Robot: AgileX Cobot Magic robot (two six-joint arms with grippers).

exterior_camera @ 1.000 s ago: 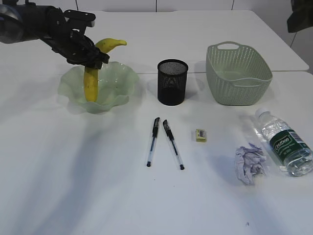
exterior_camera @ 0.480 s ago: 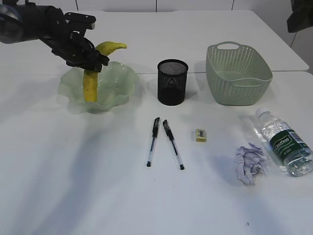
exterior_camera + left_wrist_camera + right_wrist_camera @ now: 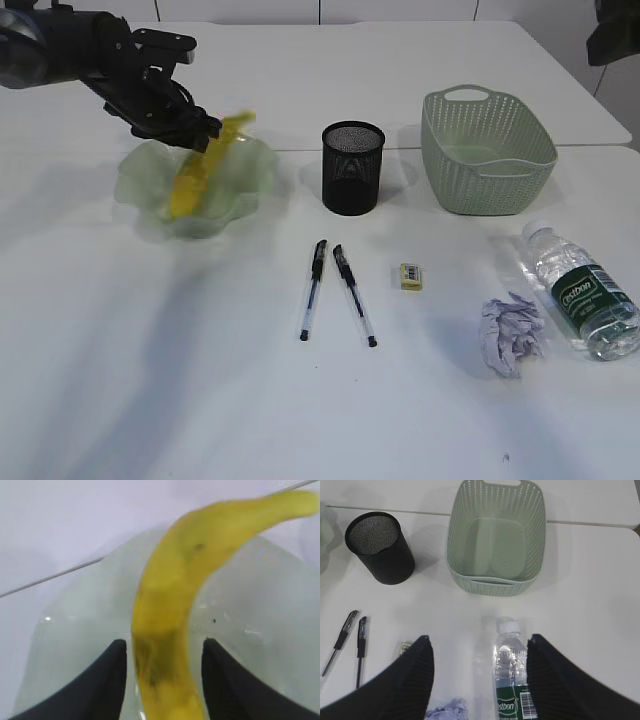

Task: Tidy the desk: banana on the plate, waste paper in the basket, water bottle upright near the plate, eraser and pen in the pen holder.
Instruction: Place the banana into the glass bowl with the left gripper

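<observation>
The left gripper (image 3: 162,680) has just let go. Its jaws are open, and the banana (image 3: 200,170) between them is tipping down into the plate (image 3: 150,190). First job nearly done.

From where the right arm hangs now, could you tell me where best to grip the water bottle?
Probably across the labelled body of the water bottle, coming straight down. It lies on its side on the desk, cap towards the basket, and the right arm's open fingers are still high above the desk.
</observation>
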